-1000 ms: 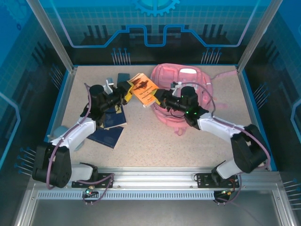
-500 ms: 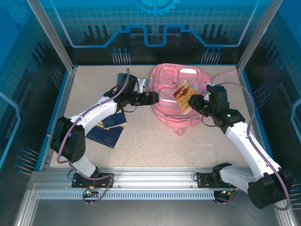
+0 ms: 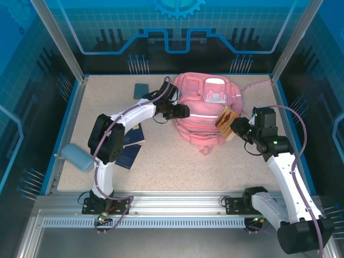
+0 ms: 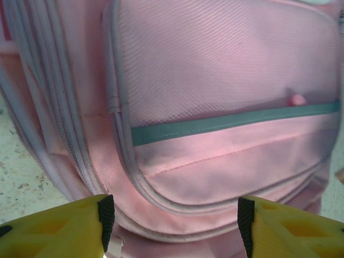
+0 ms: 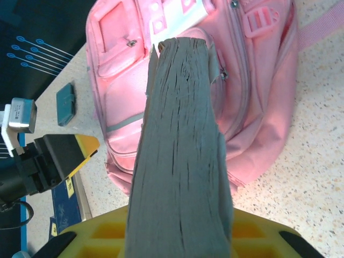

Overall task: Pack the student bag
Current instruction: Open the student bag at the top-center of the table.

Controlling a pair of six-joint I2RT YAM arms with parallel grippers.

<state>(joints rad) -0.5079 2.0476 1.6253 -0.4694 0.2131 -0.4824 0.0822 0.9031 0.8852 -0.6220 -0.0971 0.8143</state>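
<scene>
Beside one student bag [image 3: 201, 129], left gripper [image 3: 186, 111] stands apart, right gripper [image 3: 240, 128] clamps one book [image 3: 227, 121]

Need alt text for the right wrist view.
The right claw grips a book edge-on, grey page edges facing the camera, with the pink student bag behind it on the speckled table. A small teal object lies left of the bag.

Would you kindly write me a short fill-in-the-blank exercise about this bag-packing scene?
1. The right hand is shut on a ____.
2. The student bag is ____ in colour.
3. The left hand, at the bag's side, is ____, gripping nothing.
4. The dark blue booklets lie on the table to the robot's ____ of the bag.
Missing words: book; pink; open; left.
</scene>
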